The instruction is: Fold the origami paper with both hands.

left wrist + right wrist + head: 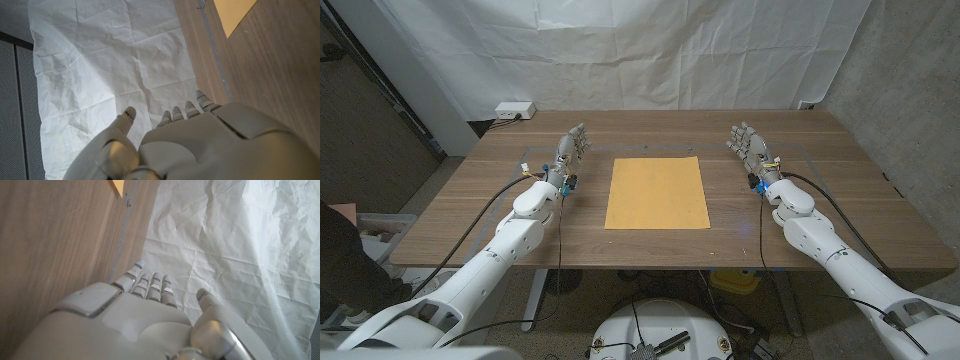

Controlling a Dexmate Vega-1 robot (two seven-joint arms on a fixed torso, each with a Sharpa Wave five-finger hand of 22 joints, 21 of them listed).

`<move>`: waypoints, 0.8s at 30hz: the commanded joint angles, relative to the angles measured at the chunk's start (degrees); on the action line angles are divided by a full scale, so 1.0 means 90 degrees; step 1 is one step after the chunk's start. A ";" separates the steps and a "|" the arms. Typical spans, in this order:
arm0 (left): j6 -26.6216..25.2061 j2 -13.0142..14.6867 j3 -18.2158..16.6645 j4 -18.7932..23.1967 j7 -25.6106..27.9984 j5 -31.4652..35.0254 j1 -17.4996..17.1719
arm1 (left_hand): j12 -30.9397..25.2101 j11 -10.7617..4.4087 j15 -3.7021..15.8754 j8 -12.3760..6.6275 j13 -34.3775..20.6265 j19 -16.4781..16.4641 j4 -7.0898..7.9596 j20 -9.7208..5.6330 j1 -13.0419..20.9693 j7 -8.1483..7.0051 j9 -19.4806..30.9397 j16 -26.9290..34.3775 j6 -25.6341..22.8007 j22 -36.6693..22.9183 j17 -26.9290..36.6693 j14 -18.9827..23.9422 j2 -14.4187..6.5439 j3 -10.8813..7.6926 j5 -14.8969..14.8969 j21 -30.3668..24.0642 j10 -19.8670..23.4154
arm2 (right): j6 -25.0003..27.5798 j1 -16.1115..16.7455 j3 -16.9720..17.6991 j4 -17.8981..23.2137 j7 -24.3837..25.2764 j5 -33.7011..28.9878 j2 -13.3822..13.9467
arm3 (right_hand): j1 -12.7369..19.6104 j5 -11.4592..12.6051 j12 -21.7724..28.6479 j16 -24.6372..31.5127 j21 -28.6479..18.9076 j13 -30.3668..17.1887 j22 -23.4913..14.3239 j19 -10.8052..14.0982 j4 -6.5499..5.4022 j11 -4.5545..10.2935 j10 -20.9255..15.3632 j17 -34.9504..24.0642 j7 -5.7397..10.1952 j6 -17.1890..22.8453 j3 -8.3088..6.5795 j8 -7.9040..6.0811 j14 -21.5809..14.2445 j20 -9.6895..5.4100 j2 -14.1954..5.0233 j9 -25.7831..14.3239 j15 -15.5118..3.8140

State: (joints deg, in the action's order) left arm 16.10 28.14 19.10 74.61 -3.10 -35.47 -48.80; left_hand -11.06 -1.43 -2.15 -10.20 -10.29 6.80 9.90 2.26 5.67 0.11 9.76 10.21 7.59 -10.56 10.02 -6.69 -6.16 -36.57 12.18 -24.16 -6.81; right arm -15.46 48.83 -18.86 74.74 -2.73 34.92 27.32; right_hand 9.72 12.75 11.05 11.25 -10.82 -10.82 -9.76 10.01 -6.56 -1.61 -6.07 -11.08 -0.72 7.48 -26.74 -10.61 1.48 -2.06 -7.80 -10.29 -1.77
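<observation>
A yellow-orange sheet of origami paper point(656, 192) lies flat and unfolded at the middle of the wooden table point(470, 215). My left hand point(572, 150) hovers edge-down above the table to the left of the sheet, fingers apart and holding nothing. My right hand point(749, 146) hovers the same way to the right of it, also empty. Neither hand touches the paper. The left wrist view has my left hand point(200, 145) with a corner of the paper point(233, 12) beyond it. The right wrist view has my right hand point(140, 315) and a sliver of the paper point(118, 186).
A white wrinkled cloth backdrop point(650, 50) hangs behind the table. A white power strip point(514, 110) sits past the far left corner. A person's dark sleeve point(345, 260) is at the left edge. Cables run along both arms.
</observation>
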 commanded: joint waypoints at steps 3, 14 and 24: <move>-0.0176 -0.0268 -0.0547 0.0126 -0.0472 0.0842 -0.0209 | -0.0033 -0.0012 0.0013 -0.0042 -0.0011 0.0035 0.0001 0.0000 0.0020 -0.0032 0.0019 0.0043 -0.0001 -0.0032 0.0009 -0.0043 -0.0484 -0.0062 0.0024 -0.0039 -0.0036 | 0.0381 0.0264 0.0789 0.0192 -0.0389 -0.0678 -0.0580 | 0.0058 0.0033 0.0043 0.0035 -0.0037 -0.0012 -0.0008 0.0028 0.0005 -0.0010 -0.0038 -0.0012 -0.0005 0.0045 -0.0044 -0.0032 0.0035 -0.0301 -0.0247 -0.0023 -0.0165; -0.0163 -0.0107 -0.0697 0.0312 -0.0748 0.1706 -0.0344 | -0.0073 0.0059 -0.0051 -0.0095 -0.0012 -0.0014 -0.0027 0.0036 0.0008 -0.0040 0.0024 0.0060 -0.0202 -0.0031 -0.0001 0.0029 -0.0448 -0.0089 0.0013 -0.0036 0.0073 | 0.0568 0.0481 0.1135 0.0444 -0.0505 -0.1053 -0.0812 | 0.0072 0.0034 0.0045 0.0033 -0.0037 -0.0012 -0.0008 0.0028 0.0020 -0.0024 -0.0049 -0.0005 0.0009 0.0044 -0.0048 -0.0031 0.0026 -0.0292 -0.0239 -0.0024 -0.0147; -0.0178 0.0194 -0.0750 0.0640 -0.0860 0.2357 -0.0517 | -0.0120 0.0045 -0.0085 -0.0106 -0.0014 -0.0106 -0.0056 0.0154 0.0007 -0.0031 0.0027 0.0101 -0.0331 -0.0030 -0.0009 0.0215 -0.0422 -0.0116 0.0004 -0.0049 0.0245 | 0.0618 0.0620 0.1278 0.0602 -0.0585 -0.1193 -0.0936 | 0.0079 0.0033 0.0044 0.0033 -0.0035 -0.0012 -0.0008 0.0022 0.0027 -0.0025 -0.0054 -0.0004 0.0006 0.0047 -0.0047 -0.0031 0.0023 -0.0277 -0.0237 -0.0024 -0.0146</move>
State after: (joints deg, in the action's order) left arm 14.60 27.58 13.17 77.75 -9.50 -20.74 -51.95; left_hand -11.81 -0.87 -2.78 -10.64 -10.28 6.19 9.39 2.86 5.66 -0.05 9.76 10.65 5.00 -10.55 9.86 -5.39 -6.15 -37.20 12.18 -24.16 -5.09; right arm -10.82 52.92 -9.27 78.48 -7.20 26.16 20.36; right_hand 9.72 12.75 11.05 11.25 -10.79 -10.81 -9.75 10.00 -6.55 -1.61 -6.06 -10.91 -0.72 7.47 -26.74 -10.61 1.44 -2.06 -7.80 -10.28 -1.73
